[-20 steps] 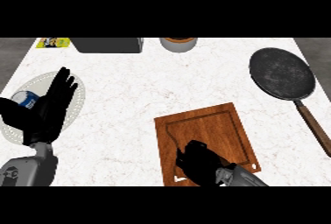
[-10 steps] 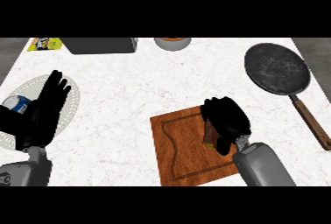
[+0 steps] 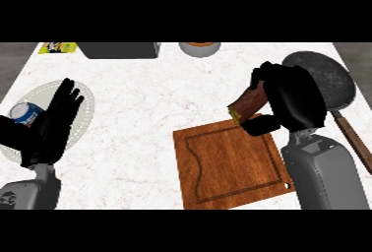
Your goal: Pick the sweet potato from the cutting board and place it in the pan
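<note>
My right hand is curled round the sweet potato, thumb below and fingers over the top, so that the reddish-brown piece with its yellow cut end juts out toward the left of the palm. I see the sweet potato held just above the far right corner of the cutting board, off the wood, and to the left of the pan; it is not in the pan. The pan, dark and round, lies beyond the cutting board's far right corner, partly hidden by my hand, with its wooden handle running back along the board's right side. My left hand rests well to the left of the cutting board, fingers straight and spread, over a pale plate that carries a blue and white can. Beyond the board, along the counter's far edge, stand a grey box, a small bowl and a yellow packet.
</note>
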